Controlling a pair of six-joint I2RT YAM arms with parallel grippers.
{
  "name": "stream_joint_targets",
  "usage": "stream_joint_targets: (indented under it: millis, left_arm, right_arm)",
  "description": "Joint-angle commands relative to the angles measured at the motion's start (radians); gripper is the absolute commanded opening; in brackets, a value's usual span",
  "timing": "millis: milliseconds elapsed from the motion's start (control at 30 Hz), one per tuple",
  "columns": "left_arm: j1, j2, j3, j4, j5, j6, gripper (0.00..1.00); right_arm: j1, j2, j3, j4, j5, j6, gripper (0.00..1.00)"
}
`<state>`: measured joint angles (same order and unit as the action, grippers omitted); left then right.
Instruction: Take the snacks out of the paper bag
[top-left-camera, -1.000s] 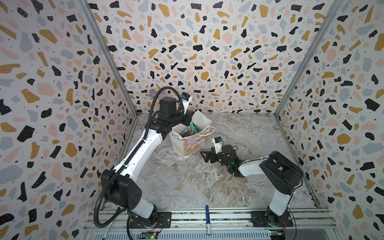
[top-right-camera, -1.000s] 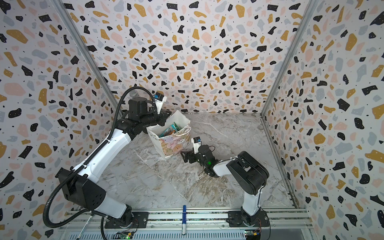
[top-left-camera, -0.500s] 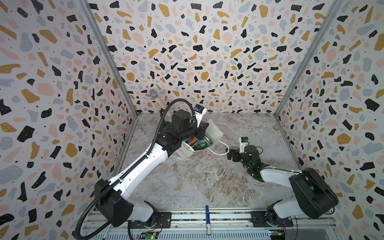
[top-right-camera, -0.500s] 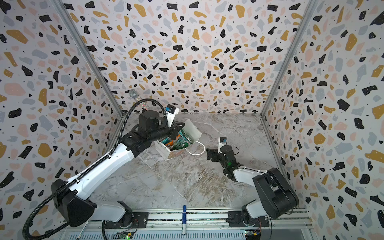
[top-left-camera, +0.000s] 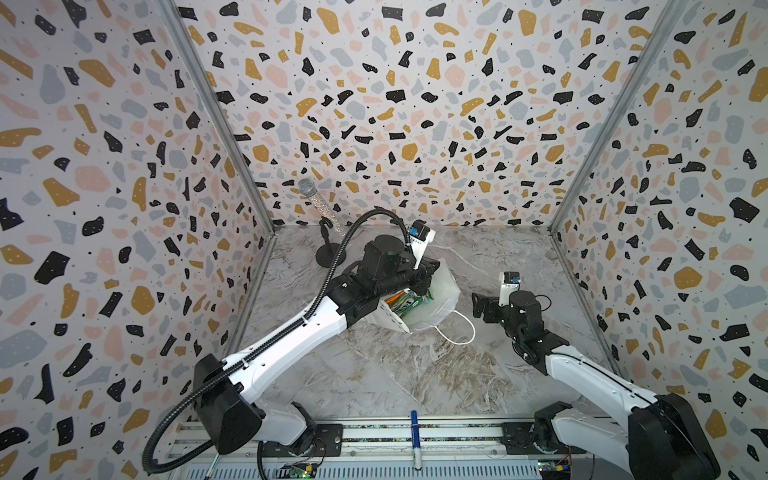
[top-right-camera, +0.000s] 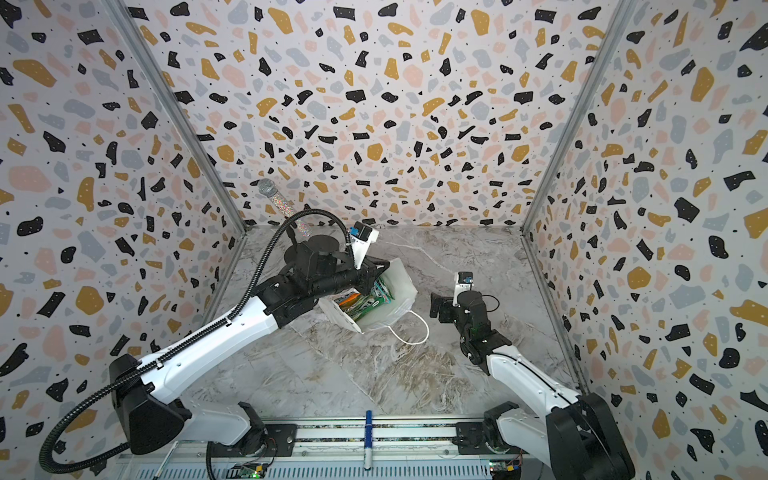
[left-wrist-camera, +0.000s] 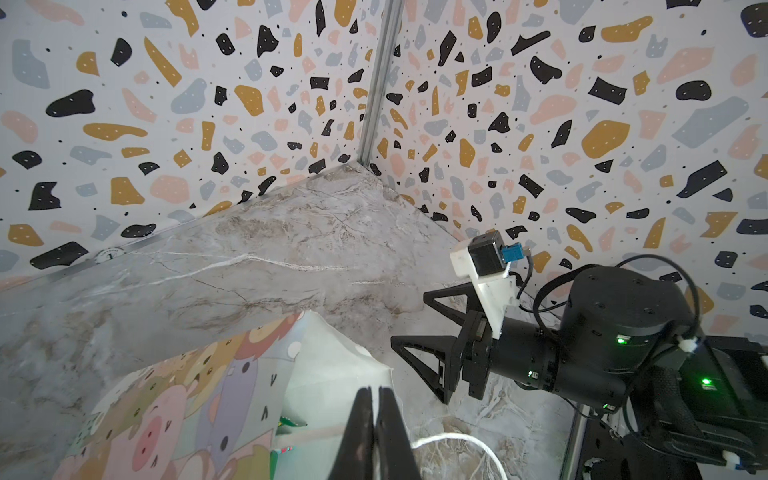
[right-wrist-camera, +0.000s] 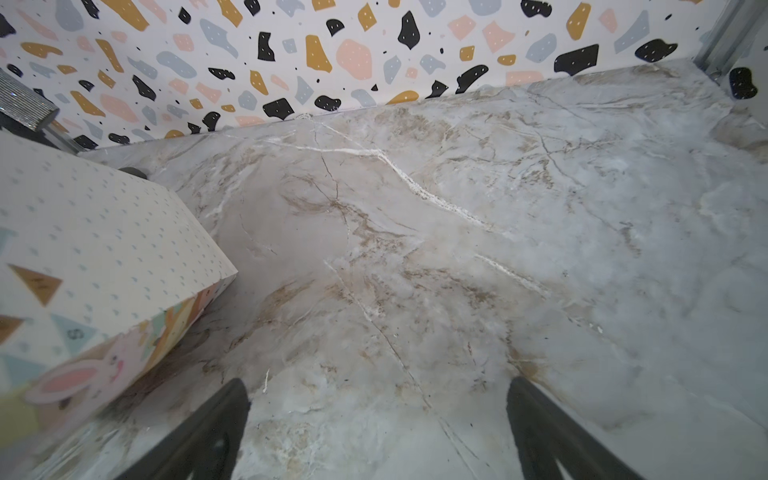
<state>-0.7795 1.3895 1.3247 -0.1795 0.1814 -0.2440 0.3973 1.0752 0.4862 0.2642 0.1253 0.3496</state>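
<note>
While left gripper (left-wrist-camera: 376, 415) pinches the rim of the tilted paper bag (top-left-camera: 442, 282), right gripper (top-left-camera: 478, 306) hangs spread-open beside it, empty. Snacks (top-left-camera: 409, 301) inside: likely light, glossy, slippery; pinch a packet's flat edge.

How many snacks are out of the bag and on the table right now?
0. The visible snacks all sit inside the tilted paper bag; more may be hidden.

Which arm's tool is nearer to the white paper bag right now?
Left. The left tool is shut on the rim of the paper bag, touching it. The right tool stands open beside the bag, apart from it.
</note>
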Motion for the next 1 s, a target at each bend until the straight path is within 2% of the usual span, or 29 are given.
stream_joint_targets:
  millis: [0, 233, 367, 500, 633, 767, 967]
  left_arm:
    - [-0.009, -0.007, -0.014, 0.034, 0.000, -0.006, 0.00]
    - [-0.009, -0.029, -0.019, 0.014, -0.021, 0.029, 0.00]
    - [-0.009, -0.034, -0.014, 0.000, -0.007, 0.031, 0.00]
    - [-0.010, -0.041, -0.015, -0.003, 0.007, 0.028, 0.00]
    - [-0.010, -0.045, -0.018, 0.002, 0.007, 0.028, 0.00]
    - [-0.010, -0.054, -0.014, -0.004, 0.004, 0.034, 0.00]
    - [-0.010, -0.081, -0.022, -0.012, -0.021, 0.071, 0.00]
  right_arm:
    - [-0.003, -0.074, 0.067, -0.080, -0.066, -0.038, 0.98]
    - [0.010, -0.201, 0.105, -0.077, -0.353, -0.089, 0.97]
    - [0.070, -0.216, 0.146, -0.068, -0.476, -0.121, 0.96]
    - [0.177, -0.166, 0.198, -0.060, -0.469, -0.151, 0.95]
    - [0.269, -0.055, 0.252, -0.071, -0.401, -0.173, 0.90]
    - [0.317, 0.042, 0.259, -0.068, -0.388, -0.193, 0.86]
    - [0.353, 0.127, 0.246, -0.079, -0.308, -0.200, 0.81]
